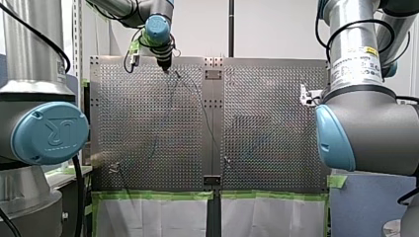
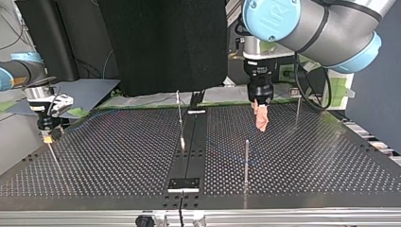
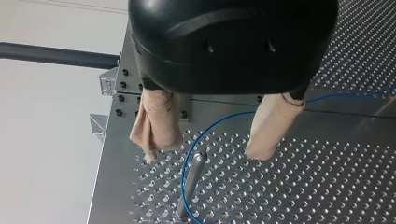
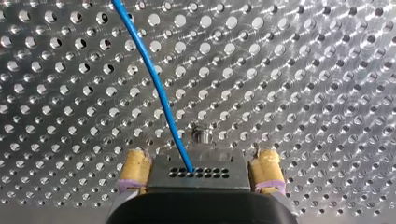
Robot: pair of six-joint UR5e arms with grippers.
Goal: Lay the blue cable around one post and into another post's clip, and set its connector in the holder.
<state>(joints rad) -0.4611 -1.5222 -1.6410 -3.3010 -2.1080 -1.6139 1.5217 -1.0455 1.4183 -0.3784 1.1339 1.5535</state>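
Left jaws wide open, empty, astride the cable (image 3: pixel 219 122) curving round a post (image 3: pixel 193 176); right jaws closed on the connector (image 4: pixel 198 169), near the surface (image 4: pixel 303 70); risk: with the loop unrestrained, any pull from the right arm may lift it off the post.

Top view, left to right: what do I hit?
right gripper → centre post → near post → left gripper → far post
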